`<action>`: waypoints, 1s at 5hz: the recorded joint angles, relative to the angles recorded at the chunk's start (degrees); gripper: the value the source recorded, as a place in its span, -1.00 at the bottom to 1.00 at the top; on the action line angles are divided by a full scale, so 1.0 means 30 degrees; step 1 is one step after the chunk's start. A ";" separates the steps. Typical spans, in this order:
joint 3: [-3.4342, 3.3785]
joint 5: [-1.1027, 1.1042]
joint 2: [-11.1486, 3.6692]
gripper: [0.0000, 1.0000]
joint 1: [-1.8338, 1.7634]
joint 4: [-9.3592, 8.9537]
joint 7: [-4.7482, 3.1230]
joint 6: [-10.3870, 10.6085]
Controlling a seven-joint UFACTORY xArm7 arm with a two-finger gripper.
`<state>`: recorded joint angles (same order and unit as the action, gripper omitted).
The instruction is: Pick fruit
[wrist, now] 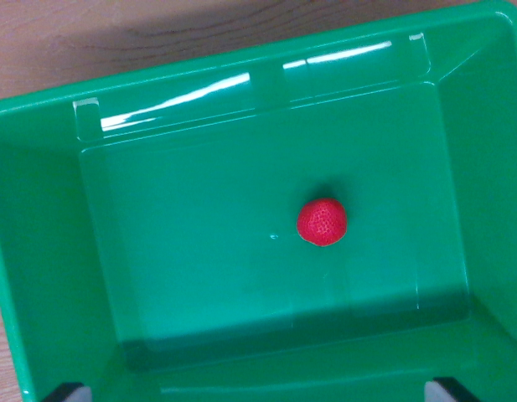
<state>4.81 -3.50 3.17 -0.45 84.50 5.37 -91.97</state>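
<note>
Strawberry [322, 222] lies right of centre in the green bin [49, 251]; I hover above, fingertips [451, 389] apart, grasping nothing.

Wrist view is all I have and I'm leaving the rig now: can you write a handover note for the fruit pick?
Gripper: only two dark fingertips show at the bottom edge, spread wide apart, holding nothing.
Strawberry: lies alone on the floor of the green bin, slightly toward the wrist view's right of centre.
Done: nothing picked yet.
Left: descend over the strawberry, close, lift it out.
</note>
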 joint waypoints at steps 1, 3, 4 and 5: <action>0.0009 -0.0005 -0.0125 -1.00 0.0011 -0.0210 -0.0065 0.0349; 0.0021 -0.0012 -0.0284 -1.00 0.0024 -0.0475 -0.0146 0.0790; 0.0021 -0.0012 -0.0284 -1.00 0.0024 -0.0475 -0.0146 0.0790; 0.0035 -0.0020 -0.0471 -1.00 0.0040 -0.0787 -0.0242 0.1309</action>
<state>4.92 -3.56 1.75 -0.33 82.14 4.64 -88.05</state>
